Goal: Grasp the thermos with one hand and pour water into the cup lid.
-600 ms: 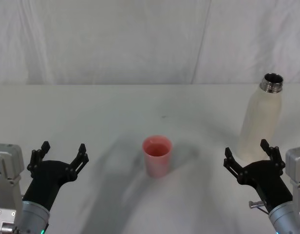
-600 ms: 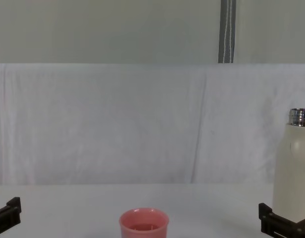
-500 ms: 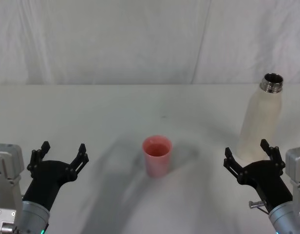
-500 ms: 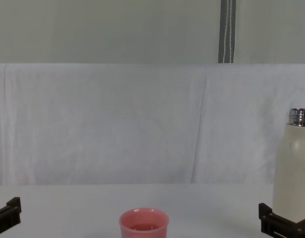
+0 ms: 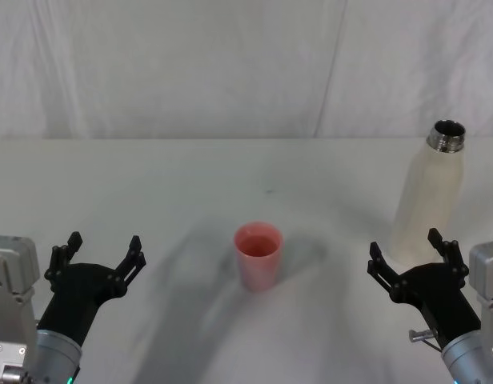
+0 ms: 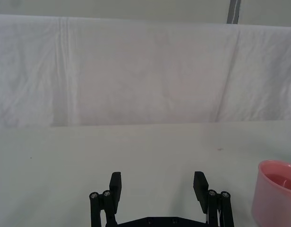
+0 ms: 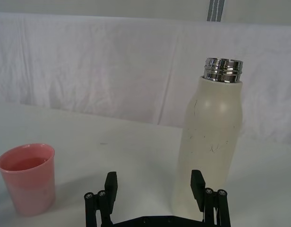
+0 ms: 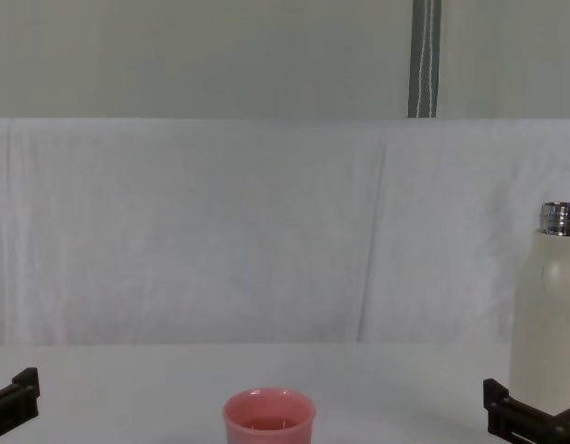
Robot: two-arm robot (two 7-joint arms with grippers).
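Upright thermos (image 5: pixel 427 196) beyond right end effector (image 5: pixel 409 255)

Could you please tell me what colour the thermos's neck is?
Shiny silver steel, above a cream-white body; the thermos neck shows best in the right wrist view.

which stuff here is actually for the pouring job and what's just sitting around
For the job:
- thermos, upright, neck uncapped
- cup lid, mid-table
- right gripper, open, just short of the thermos
- left gripper, open, apart from both

Just there:
- white cloth backdrop
- table
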